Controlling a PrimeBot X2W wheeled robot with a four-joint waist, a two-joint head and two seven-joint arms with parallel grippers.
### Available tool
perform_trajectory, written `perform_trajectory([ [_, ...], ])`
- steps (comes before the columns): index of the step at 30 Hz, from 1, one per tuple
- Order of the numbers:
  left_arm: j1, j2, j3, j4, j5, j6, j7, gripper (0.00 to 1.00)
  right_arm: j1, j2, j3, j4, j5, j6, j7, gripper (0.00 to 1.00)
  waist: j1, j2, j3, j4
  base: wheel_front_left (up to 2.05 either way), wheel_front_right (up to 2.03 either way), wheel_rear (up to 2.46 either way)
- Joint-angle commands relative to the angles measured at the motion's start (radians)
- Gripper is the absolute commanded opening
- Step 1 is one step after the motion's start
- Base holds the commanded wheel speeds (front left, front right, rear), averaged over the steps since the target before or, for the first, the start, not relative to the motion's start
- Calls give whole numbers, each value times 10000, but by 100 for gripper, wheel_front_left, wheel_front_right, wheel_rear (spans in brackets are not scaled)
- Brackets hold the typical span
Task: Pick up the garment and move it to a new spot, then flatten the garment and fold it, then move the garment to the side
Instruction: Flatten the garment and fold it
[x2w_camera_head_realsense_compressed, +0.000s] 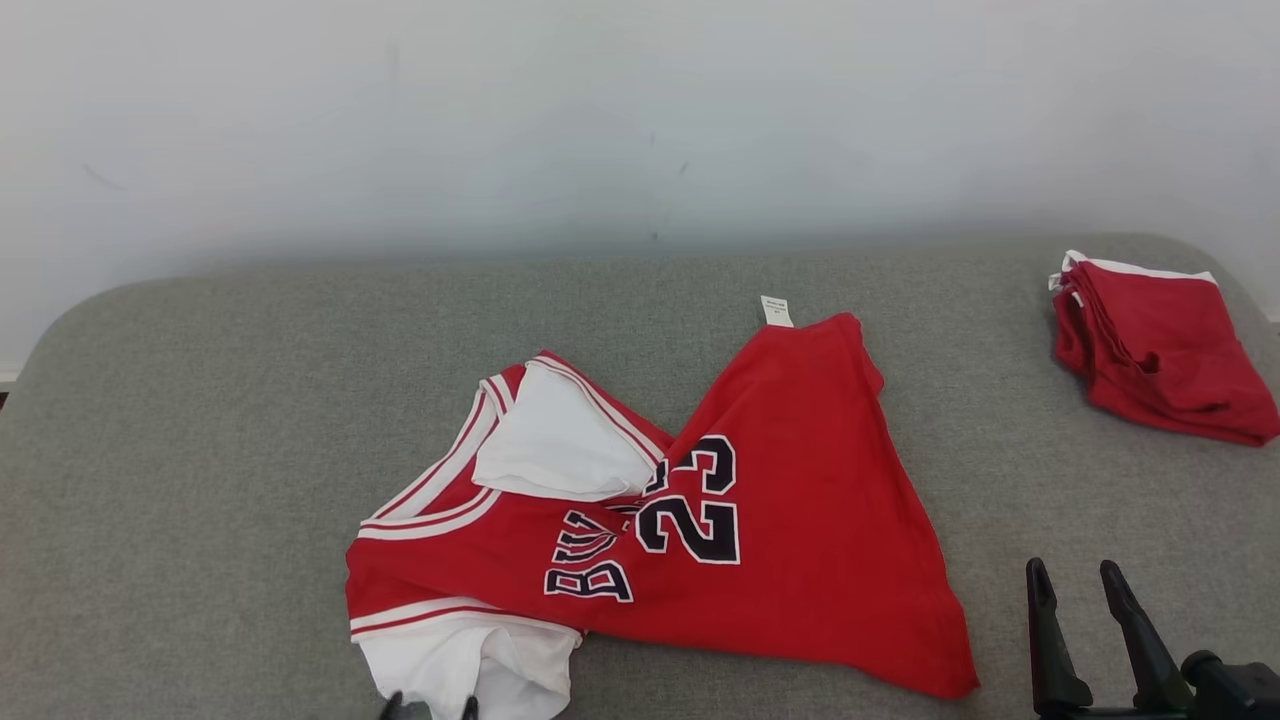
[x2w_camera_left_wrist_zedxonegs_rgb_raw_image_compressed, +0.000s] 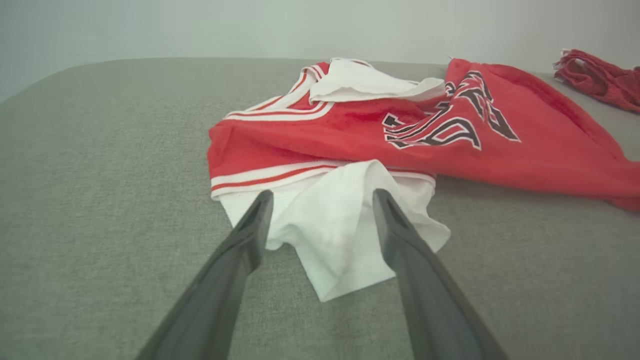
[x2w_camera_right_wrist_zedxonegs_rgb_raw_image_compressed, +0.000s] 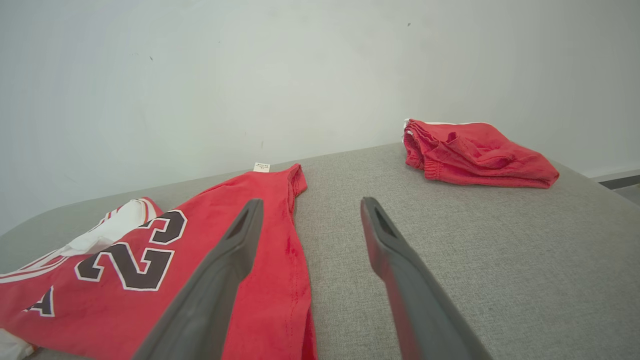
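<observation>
The garment (x2w_camera_head_realsense_compressed: 800, 520) is a red jersey with white sleeves and a black "23". It lies crumpled and partly spread on the grey padded surface (x2w_camera_head_realsense_compressed: 200, 420). In the head view my left gripper (x2w_camera_head_realsense_compressed: 430, 708) shows just its fingertips at the bottom edge, by the near white sleeve. In the left wrist view that gripper (x2w_camera_left_wrist_zedxonegs_rgb_raw_image_compressed: 322, 194) is open, with the white sleeve (x2w_camera_left_wrist_zedxonegs_rgb_raw_image_compressed: 335, 235) lying between its fingers. My right gripper (x2w_camera_head_realsense_compressed: 1073, 567) is open at the lower right, a short way off the jersey's right hem. Its wrist view has the right gripper (x2w_camera_right_wrist_zedxonegs_rgb_raw_image_compressed: 311, 201) above the surface, left finger over the red hem (x2w_camera_right_wrist_zedxonegs_rgb_raw_image_compressed: 280, 280).
A folded pile of red cloth (x2w_camera_head_realsense_compressed: 1160, 350) sits at the back right corner of the surface, also seen as red cloth (x2w_camera_right_wrist_zedxonegs_rgb_raw_image_compressed: 475, 152) ahead of my right gripper. A pale wall (x2w_camera_head_realsense_compressed: 640, 120) rises behind. Bare grey surface lies left of the jersey and between jersey and pile.
</observation>
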Motion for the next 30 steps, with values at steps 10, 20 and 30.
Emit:
perform_trajectory([
  [10,-321,-5,-602,1634,-142,-3,-33,100,-17,68,47,-7,-7,-27,-40,100,0,0,129,-146,0,0,0],
  [20,-1222,-5,-283,2771,-243,119,-33,0,-52,36,-60,19,47,-27,-40,100,0,0,313,-145,0,0,0],
  [30,-318,-4,-338,1447,-428,67,-32,0,178,184,-227,172,46,-28,-40,100,0,0,86,508,0,0,0],
])
